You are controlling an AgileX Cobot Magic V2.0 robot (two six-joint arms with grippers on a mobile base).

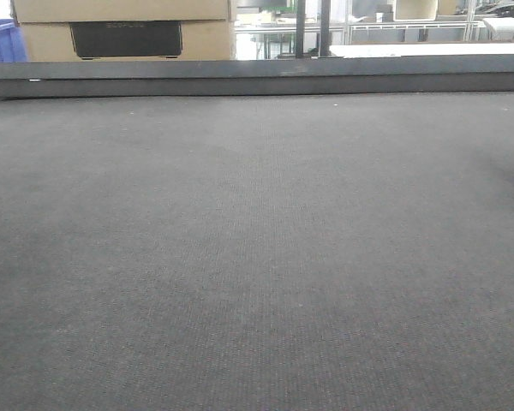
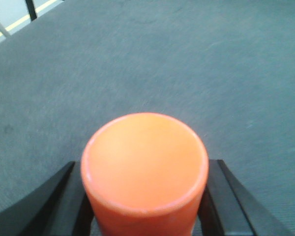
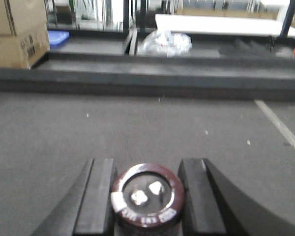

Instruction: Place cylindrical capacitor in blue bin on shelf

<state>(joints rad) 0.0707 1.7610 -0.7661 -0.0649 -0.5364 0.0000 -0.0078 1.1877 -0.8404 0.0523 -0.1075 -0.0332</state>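
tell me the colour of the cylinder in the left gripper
Orange. The cylinder shows best in the left wrist view.

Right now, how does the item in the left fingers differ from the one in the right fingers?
The orange cylinder is plain and bright; the cylindrical capacitor is dark-sleeved with pale print. The orange cylinder's top is smooth; the cylindrical capacitor's is shiny with two pale terminals. Both stand end-on between black fingers.
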